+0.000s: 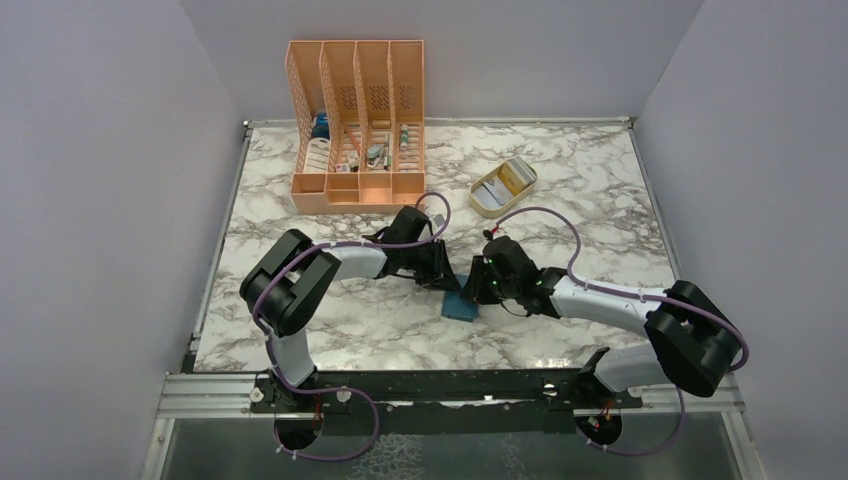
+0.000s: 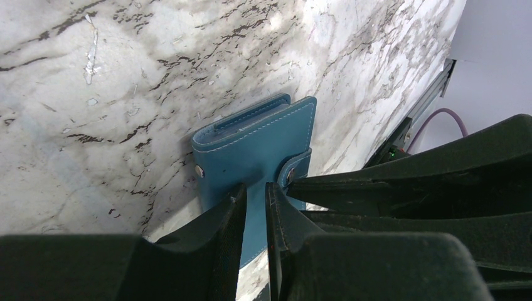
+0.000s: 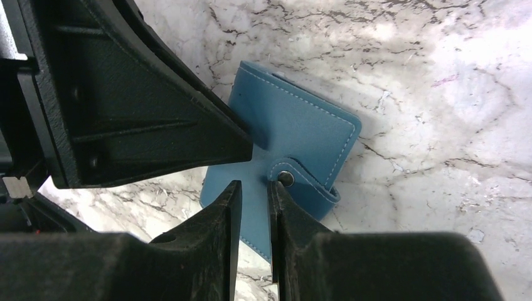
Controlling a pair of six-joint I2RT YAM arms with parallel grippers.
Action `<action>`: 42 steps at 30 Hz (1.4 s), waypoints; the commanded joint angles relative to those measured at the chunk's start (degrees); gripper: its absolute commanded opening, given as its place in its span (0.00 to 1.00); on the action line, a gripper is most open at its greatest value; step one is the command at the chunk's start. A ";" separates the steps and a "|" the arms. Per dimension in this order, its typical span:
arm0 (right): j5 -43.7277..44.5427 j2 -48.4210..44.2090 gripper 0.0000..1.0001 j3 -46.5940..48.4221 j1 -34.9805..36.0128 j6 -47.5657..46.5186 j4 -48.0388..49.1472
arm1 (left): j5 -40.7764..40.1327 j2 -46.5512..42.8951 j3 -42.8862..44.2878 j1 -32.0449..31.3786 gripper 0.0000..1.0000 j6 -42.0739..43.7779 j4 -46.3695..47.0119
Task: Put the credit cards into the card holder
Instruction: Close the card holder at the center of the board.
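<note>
Marble counter (image 1: 620, 190), with two arms converging near its middle on the teal card holder (image 1: 460, 306). The holder lies folded on the counter, towards the front and well apart from the other objects. An orange file rack (image 1: 357, 125) stands at the back. To its right, a beige oval tray (image 1: 478, 205) carries the credit cards (image 1: 508, 183), none of them yet in the holder. Both arms meeting over the holder suggests it is being steadied and opened before any card is fetched.

The left fingers (image 2: 226, 219) stand narrow, with a strip of teal leather showing in the gap. The right fingers (image 3: 221, 216) stand the same way, just beside the strap (image 3: 313, 188) and its metal snap (image 3: 285, 179). Whether either pair pinches the leather or only frames it from above cannot be told.

In the overhead view the arms cover the back part of the holder. Its inner slots are hidden in every view. The cards in the tray are too small to count.
</note>
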 commanded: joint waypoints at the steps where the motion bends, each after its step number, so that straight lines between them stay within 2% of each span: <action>1: -2.12 -0.29 0.22 0.31 -0.20 0.26 0.98 | -2.81 2.02 -0.97 -0.32 0.21 1.60 -3.37; 8: 4.41 -3.69 0.23 2.33 -0.51 -1.87 -5.28 | -3.05 1.74 -1.27 -0.39 0.21 1.52 -3.39; 17: 5.10 -1.61 0.35 2.96 -1.48 -2.30 -4.83 | -3.61 1.44 -1.53 -0.35 0.21 1.33 -3.48; 26: 1.15 1.02 0.35 1.45 -1.52 -2.40 -0.07 | -3.58 1.72 -1.50 -0.32 0.22 1.16 -3.40; 42: -2.77 0.92 0.30 -0.83 -1.54 -0.15 2.20 | -4.12 1.51 -1.75 -0.38 0.21 1.16 -3.46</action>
